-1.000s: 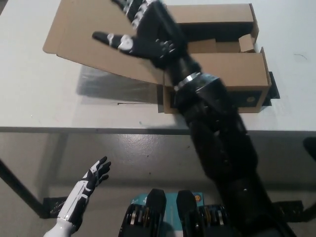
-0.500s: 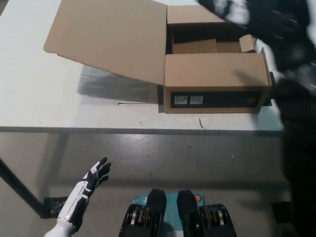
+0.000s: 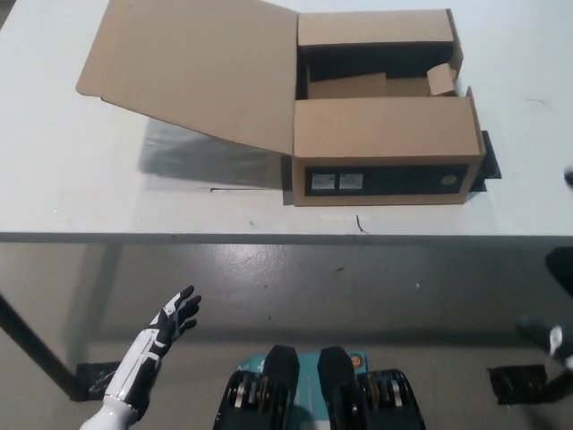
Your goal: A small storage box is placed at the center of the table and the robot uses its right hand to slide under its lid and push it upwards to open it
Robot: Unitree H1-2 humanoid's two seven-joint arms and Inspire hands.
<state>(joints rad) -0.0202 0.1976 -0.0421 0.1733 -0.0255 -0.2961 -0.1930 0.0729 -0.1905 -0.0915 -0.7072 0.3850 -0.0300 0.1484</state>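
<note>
Box [image 3: 385, 143] open on table; left hand [image 3: 148, 349] below.

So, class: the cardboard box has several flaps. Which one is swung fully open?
The large lid flap on the box's left side, spread out over the table; the others still cover part of the opening.

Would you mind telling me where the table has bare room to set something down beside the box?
The table is bare left of the opened lid, along the front edge before the cardboard box, and right of the box. The top middle is crowded by box and lid. The left hand rests low, off the table.
</note>
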